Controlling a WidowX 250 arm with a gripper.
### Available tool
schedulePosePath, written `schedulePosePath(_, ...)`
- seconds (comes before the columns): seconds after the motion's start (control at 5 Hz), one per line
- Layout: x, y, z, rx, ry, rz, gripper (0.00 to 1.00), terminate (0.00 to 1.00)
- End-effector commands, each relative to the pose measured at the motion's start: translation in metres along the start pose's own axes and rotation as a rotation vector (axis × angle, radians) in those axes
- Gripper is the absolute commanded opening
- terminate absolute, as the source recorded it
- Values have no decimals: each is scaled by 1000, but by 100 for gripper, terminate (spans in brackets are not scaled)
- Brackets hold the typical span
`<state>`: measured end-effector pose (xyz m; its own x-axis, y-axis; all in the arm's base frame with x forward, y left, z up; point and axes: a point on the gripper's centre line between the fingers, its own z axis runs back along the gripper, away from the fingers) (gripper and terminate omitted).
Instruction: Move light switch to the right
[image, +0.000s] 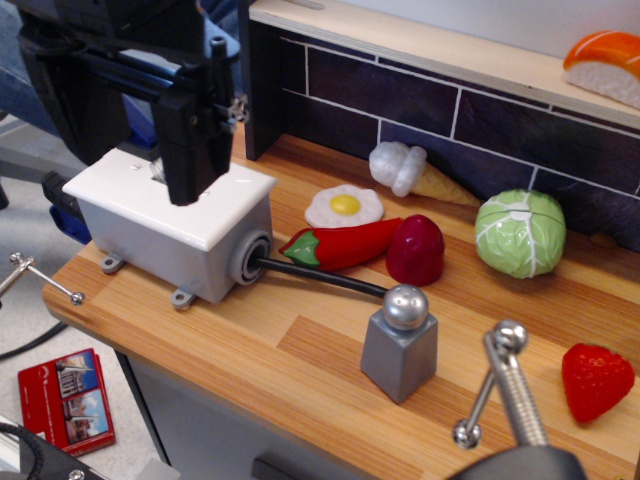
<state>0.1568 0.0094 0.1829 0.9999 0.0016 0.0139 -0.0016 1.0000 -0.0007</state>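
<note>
The light switch is a white faceplate (235, 195) on a grey box (165, 245) at the left end of the wooden counter. A black cable (320, 277) runs from the box's right side. The black gripper (186, 185) hangs over the middle of the faceplate with its tip well above the plate. It covers most of the toggle lever; only a small grey-white sliver (157, 172) shows at its left edge. The fingers are open.
A grey shaker with a silver ball top (400, 345) stands in front of the cable. Toy food lies to the right: fried egg (344, 206), red chili (340, 245), red egg-shaped piece (416, 250), ice cream cone (410, 172), cabbage (520, 232), strawberry (596, 380). A dark tiled wall (450, 110) backs the counter.
</note>
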Motion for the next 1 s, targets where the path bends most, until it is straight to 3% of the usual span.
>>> schedulePosePath(0.0,0,0,0,0,0,0,100,0)
schedulePosePath(0.2,11,18,3,-35,1,81,100,0)
schedulePosePath(0.8,73,71,-29,34,-20,197,100,0)
